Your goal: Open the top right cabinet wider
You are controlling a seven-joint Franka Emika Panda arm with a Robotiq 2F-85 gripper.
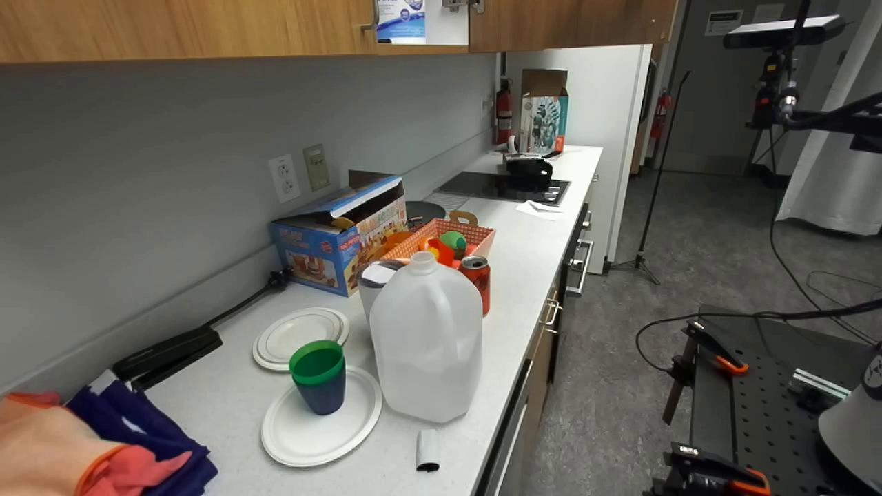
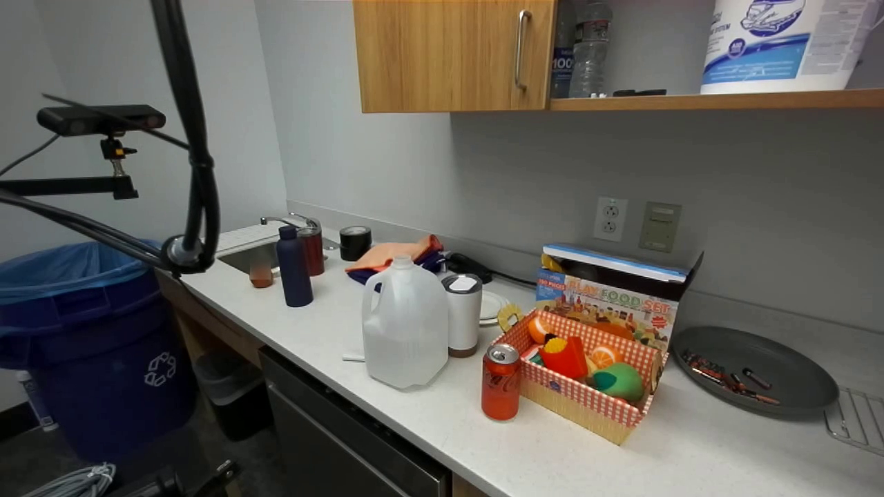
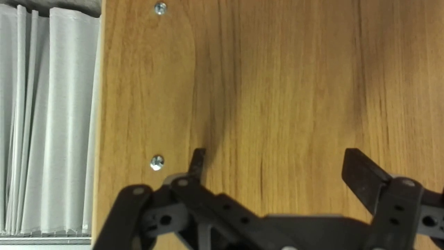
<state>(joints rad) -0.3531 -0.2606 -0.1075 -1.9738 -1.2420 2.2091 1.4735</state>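
The right cabinet door [image 1: 572, 24] is a wood-grain panel that stands open in an exterior view, swung out from the cabinet with a hinge [image 1: 475, 5] showing. In the wrist view the door panel [image 3: 277, 86] fills most of the picture, with two screws [image 3: 157, 162] near its left edge. My gripper [image 3: 275, 150] is open and empty, its two fingers wide apart in front of the panel. Whether a fingertip touches the panel I cannot tell. The door's handle is hidden. The gripper shows in neither exterior view.
The neighbouring wooden door [image 2: 456, 55] is shut, with a metal handle [image 2: 523, 50]. A white bucket [image 2: 773, 62] and clear bottles [image 2: 590, 52] stand on the cabinet shelf. Below, a plastic jug [image 1: 427, 337] and a play-food basket [image 1: 448, 238] stand on the counter [image 1: 524, 262].
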